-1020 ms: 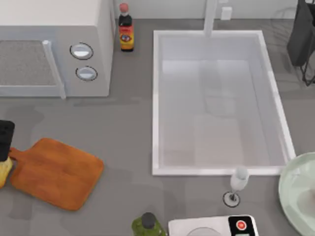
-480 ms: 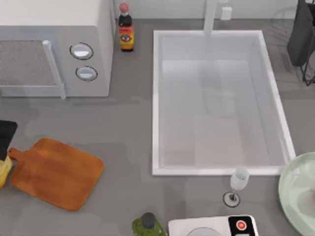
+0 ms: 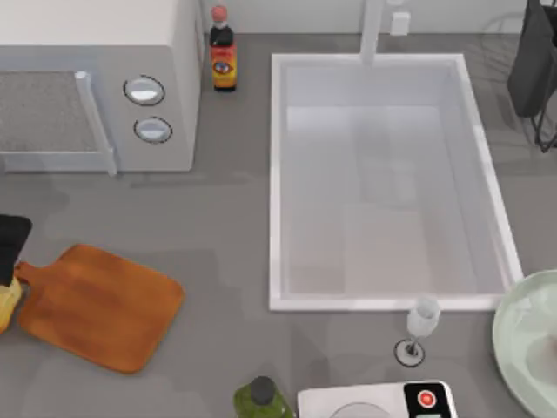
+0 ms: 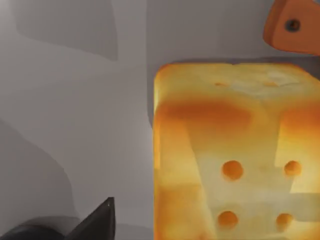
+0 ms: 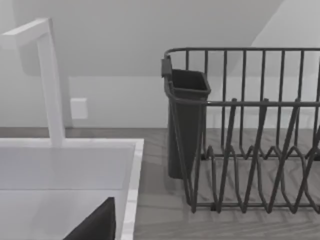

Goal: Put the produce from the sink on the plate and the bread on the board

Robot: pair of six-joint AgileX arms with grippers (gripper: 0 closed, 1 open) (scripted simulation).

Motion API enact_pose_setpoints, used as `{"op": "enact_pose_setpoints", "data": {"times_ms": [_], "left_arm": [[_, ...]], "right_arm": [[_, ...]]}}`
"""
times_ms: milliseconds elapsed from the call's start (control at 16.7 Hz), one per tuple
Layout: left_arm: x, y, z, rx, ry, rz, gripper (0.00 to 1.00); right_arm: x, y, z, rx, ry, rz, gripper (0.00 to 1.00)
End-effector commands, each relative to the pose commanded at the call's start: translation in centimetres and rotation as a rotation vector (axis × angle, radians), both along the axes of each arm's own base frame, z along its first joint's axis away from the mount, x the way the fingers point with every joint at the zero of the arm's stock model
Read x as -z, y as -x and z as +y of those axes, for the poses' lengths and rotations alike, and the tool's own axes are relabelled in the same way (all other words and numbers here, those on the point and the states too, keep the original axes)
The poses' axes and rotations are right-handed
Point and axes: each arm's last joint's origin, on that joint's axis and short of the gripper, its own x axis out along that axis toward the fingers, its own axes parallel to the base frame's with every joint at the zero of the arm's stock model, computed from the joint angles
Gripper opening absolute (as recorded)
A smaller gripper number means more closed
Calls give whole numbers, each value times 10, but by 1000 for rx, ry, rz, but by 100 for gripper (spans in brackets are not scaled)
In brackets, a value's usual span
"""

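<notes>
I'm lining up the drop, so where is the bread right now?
In the top view the bread sits at the table's far left edge, just left of the board's handle, under the left claw. The left wrist view shows it close up.

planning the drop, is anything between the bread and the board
Nothing visible is. In the top view the bread sits at the table's left edge under the left hand, right beside the board handle, and the board's surface is bare. The left wrist view shows only grey tabletop between them.
</notes>
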Motion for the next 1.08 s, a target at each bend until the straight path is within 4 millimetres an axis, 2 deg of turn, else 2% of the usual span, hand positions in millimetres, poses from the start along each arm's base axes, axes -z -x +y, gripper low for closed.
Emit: {"op": "enact_pose_setpoints", "data": {"times_ms": [420,720,1080], "left_arm": [[60,-1,1,-1,-1,-7,100],[65,0,1,-1,0,-2,100],[65,0,1,-1,0,-2,55]], "right_arm": [[0,0,0,0,0,0,100],[0,0,0,0,0,0,100],[0,0,0,0,0,0,100]]}}
